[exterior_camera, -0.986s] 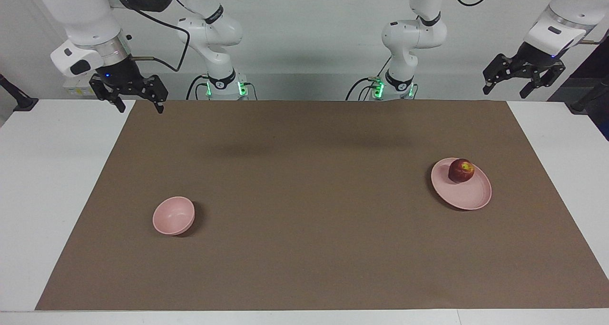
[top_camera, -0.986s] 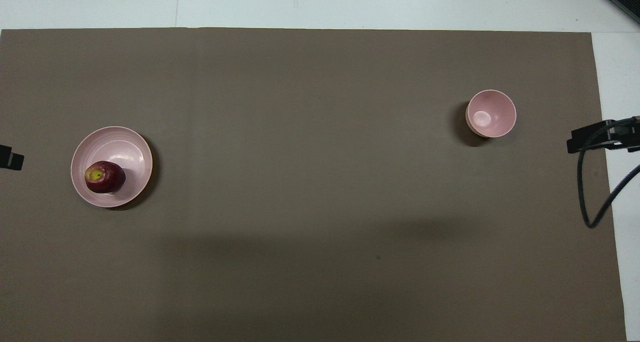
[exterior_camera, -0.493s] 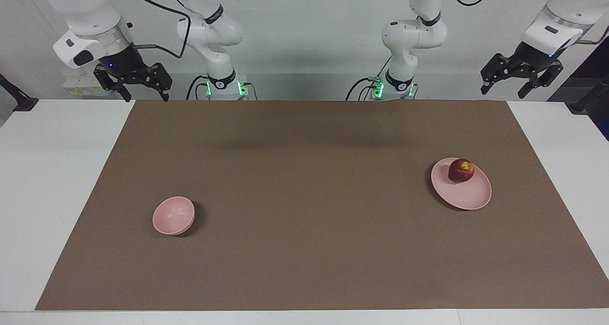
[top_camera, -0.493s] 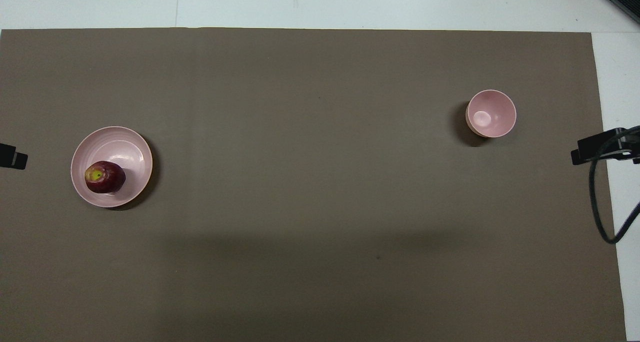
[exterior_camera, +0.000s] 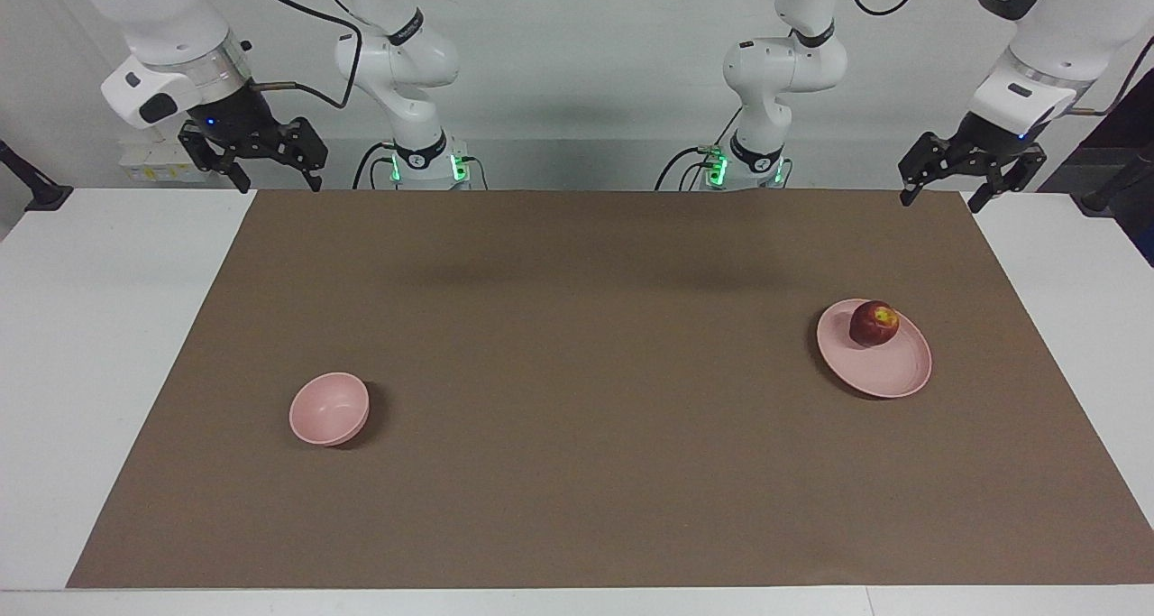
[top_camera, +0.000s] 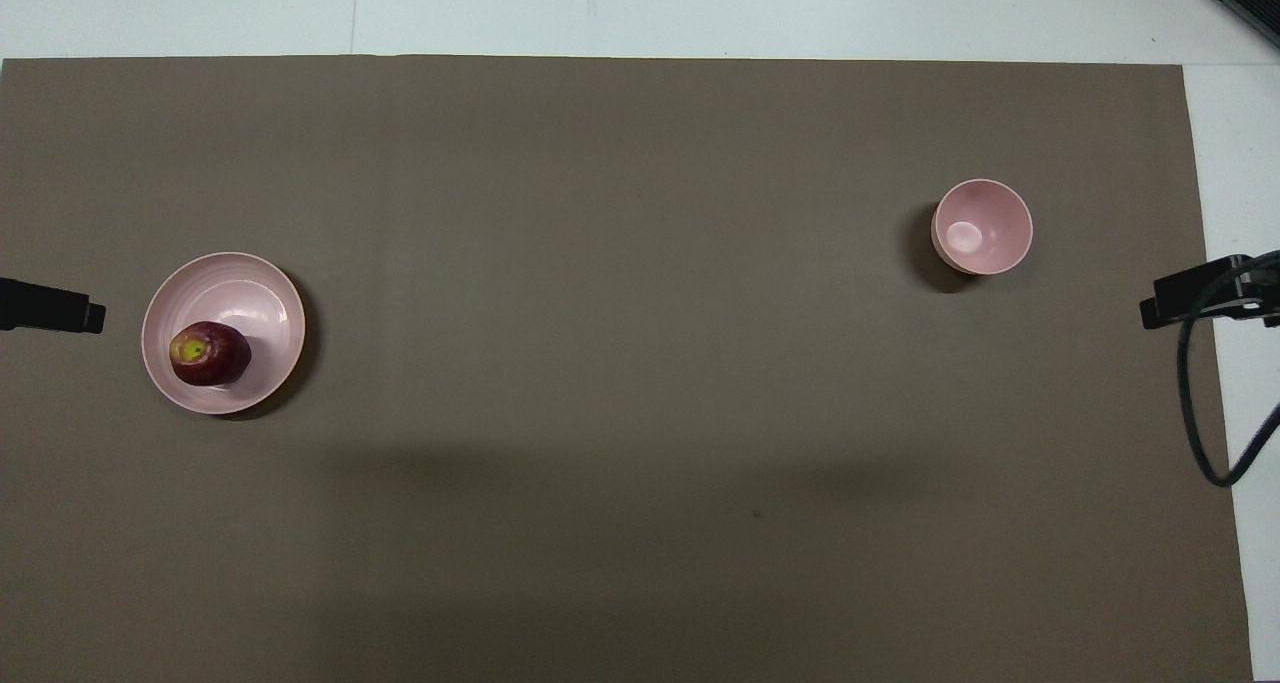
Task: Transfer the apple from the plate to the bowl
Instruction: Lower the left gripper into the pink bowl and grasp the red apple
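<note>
The dark red apple (exterior_camera: 873, 324) with a yellowish top sits on the flat pink plate (exterior_camera: 888, 377), on the part nearer the robots, toward the left arm's end of the table. Both show in the overhead view: the apple (top_camera: 208, 354) and the plate (top_camera: 255, 298). The small deep pink bowl (exterior_camera: 329, 409) stands empty toward the right arm's end; it also shows in the overhead view (top_camera: 982, 226). My left gripper (exterior_camera: 939, 201) is open and empty, up in the air over the mat's corner. My right gripper (exterior_camera: 279, 186) is open and empty, raised over the mat's other corner by the robots.
A brown mat (exterior_camera: 577, 472) covers most of the white table (exterior_camera: 99, 327). In the overhead view only a finger of the left gripper (top_camera: 60, 316) and a finger of the right gripper (top_camera: 1185, 298) with its black cable (top_camera: 1195, 433) reach in at the edges.
My left gripper has come lower and moved in over the mat toward the plate's end. My right gripper rose a little, then held still. Apple, plate and bowl have not moved.
</note>
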Robot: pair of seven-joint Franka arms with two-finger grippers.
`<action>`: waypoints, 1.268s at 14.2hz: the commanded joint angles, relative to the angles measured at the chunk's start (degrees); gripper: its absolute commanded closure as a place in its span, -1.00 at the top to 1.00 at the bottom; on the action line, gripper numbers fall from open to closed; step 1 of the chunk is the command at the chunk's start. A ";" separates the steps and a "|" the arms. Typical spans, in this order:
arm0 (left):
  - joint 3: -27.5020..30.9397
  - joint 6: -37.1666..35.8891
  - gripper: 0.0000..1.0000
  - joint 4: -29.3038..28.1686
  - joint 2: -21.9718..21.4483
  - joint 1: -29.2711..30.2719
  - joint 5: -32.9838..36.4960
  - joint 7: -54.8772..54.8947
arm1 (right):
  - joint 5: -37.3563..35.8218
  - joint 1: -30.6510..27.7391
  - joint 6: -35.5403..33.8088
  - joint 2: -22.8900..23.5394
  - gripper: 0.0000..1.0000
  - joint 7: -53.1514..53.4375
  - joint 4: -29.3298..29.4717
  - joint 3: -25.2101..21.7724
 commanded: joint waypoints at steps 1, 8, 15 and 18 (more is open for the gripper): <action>0.56 11.45 1.00 -11.04 -2.29 -0.74 0.13 0.88 | 0.86 -0.19 -0.32 -0.08 1.00 -0.69 0.42 0.09; 1.00 24.15 1.00 -22.14 -0.98 1.02 0.04 6.07 | 0.94 -0.19 -0.59 -0.16 1.00 -0.95 0.15 0.09; 1.27 34.14 1.00 -24.95 6.48 2.16 0.04 7.12 | -1.25 -0.28 -0.32 0.01 1.00 -1.04 0.24 0.00; 1.27 38.64 1.00 -27.58 7.72 2.52 0.04 7.21 | -1.52 -0.19 0.29 -0.08 1.00 -0.51 0.16 0.09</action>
